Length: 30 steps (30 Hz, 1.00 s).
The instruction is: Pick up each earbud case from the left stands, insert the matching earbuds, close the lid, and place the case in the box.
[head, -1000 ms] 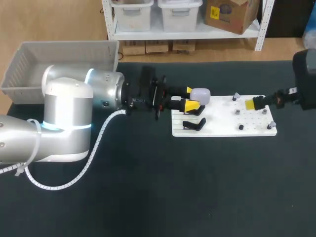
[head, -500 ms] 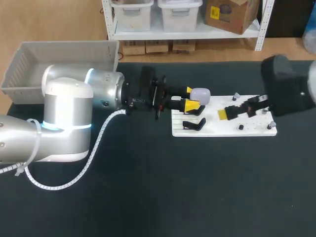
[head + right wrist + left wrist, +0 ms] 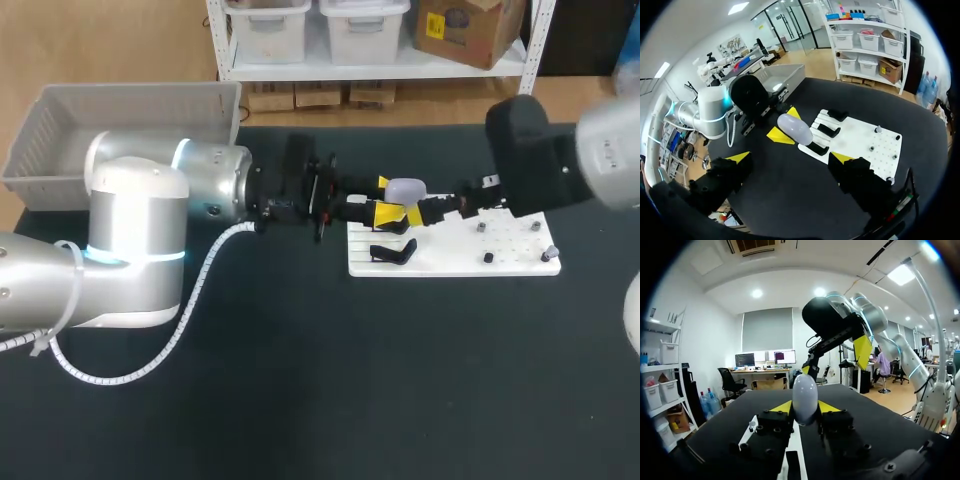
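Left fingers [image 3: 781, 407] are clamping the pale oval earbud case [image 3: 405, 189] over the ten o'clock corner of the white board [image 3: 450, 262]; right fingers [image 3: 738, 157] are hovering spread apart at the case's four o'clock.

White earbud case [image 3: 805, 399] clamped in the left end effector [image 3: 805, 408]

The case stands upright with a yellow fingertip [image 3: 782, 407] pressed to one flank and its twin to the other, both black finger blocks sitting just below and to either side of it. Above and just beyond the case hangs the right end effector [image 3: 834, 361], its two yellow tips spread well apart. The dark worktop [image 3: 880, 421] stretches out behind the case.
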Available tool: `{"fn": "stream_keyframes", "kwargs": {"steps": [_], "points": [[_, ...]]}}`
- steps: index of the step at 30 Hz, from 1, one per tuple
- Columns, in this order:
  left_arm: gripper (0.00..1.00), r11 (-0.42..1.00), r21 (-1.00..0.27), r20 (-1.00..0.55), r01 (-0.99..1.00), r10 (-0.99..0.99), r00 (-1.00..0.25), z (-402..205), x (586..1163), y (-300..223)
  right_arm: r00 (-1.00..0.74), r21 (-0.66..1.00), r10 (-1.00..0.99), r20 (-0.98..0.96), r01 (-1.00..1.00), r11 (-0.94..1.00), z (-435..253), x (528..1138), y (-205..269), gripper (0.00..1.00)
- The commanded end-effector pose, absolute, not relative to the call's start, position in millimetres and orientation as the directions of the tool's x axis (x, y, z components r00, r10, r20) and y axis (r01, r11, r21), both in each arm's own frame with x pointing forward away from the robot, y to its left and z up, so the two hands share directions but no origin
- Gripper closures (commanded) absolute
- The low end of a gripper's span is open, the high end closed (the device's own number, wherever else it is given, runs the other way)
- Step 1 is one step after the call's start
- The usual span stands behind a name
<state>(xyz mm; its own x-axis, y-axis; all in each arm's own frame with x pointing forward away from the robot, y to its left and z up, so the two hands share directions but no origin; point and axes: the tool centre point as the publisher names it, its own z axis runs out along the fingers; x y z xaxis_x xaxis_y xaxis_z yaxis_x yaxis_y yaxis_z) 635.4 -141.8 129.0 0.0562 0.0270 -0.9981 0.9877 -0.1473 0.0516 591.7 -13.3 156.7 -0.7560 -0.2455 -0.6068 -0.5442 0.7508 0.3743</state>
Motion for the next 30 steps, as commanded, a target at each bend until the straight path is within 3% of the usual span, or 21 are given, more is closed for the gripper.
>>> {"fn": "stream_keyframes", "kwargs": {"steps": [1,30], "points": [[1.0,-0.142,0.055,-0.998,0.988,0.024,0.059,128,634,-142,-0.768,0.393,-0.239,-0.594,-0.537,0.746,152,604,-9,0.0],[1.0,-0.142,0.055,-0.998,0.988,0.024,0.059,128,634,-142,-0.81,0.42,-0.192,-0.553,-0.471,0.776,136,627,-12,0.0]]}}
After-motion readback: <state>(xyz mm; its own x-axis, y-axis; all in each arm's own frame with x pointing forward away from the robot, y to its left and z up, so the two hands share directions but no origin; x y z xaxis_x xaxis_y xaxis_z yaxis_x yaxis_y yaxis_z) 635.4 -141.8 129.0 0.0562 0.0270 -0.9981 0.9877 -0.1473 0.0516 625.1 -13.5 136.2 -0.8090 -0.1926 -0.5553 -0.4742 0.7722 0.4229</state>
